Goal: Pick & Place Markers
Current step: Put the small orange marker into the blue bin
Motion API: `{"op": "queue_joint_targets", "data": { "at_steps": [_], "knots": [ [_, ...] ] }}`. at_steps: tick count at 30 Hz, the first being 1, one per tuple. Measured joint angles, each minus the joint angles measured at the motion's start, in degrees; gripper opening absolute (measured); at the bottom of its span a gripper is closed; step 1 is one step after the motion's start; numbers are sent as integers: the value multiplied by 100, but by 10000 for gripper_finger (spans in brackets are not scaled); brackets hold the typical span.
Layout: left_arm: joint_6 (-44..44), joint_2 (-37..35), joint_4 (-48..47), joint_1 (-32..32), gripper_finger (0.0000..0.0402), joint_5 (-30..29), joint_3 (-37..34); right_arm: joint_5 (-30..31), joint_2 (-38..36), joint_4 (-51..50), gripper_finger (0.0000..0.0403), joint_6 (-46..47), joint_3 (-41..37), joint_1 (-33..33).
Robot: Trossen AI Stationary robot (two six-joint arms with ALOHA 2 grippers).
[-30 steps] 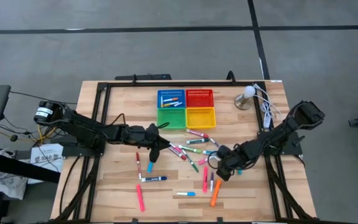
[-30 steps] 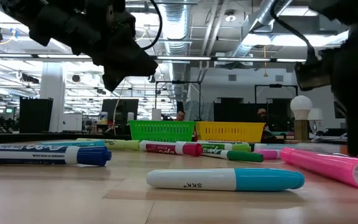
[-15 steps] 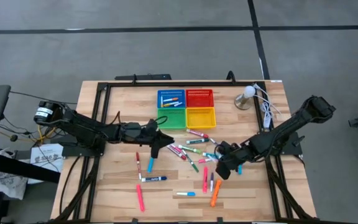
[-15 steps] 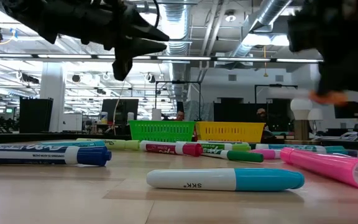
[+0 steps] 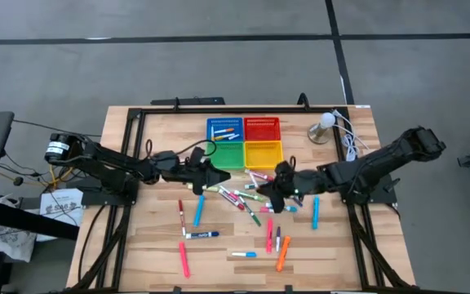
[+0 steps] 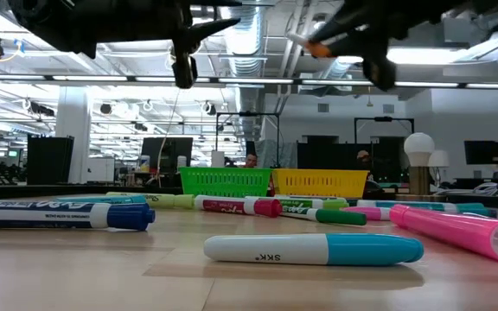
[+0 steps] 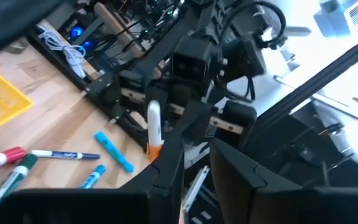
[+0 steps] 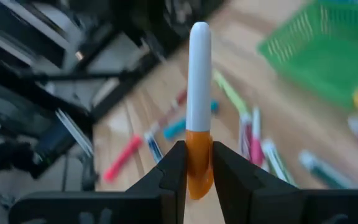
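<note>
While raised | right gripper (image 8: 193,171) clamps orange-capped marker (image 8: 198,109) | left gripper (image 5: 205,174) closed

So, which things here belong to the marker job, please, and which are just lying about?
Job: loose markers on the table; orange marker in the right gripper; four baskets; left gripper beside them.
Lying about: lamp; white cable.

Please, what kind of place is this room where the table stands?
Probably a robotics lab or open workshop: exposed ceiling ducts and strip lights overhead, rows of monitors behind the table, and a grey concrete floor around it.
</note>
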Motion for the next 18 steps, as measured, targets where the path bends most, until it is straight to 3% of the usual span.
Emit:
{"op": "queue_joint_targets", "data": {
  "at_steps": [11,18],
  "knots": [
    [-113,0,71,57,163,-514,448,-123,0,836,58,-363,6,-498],
    [-224,0,-262,203,184,-536,699,-131,0,1140,58,-363,6,-523]
  ]
}}
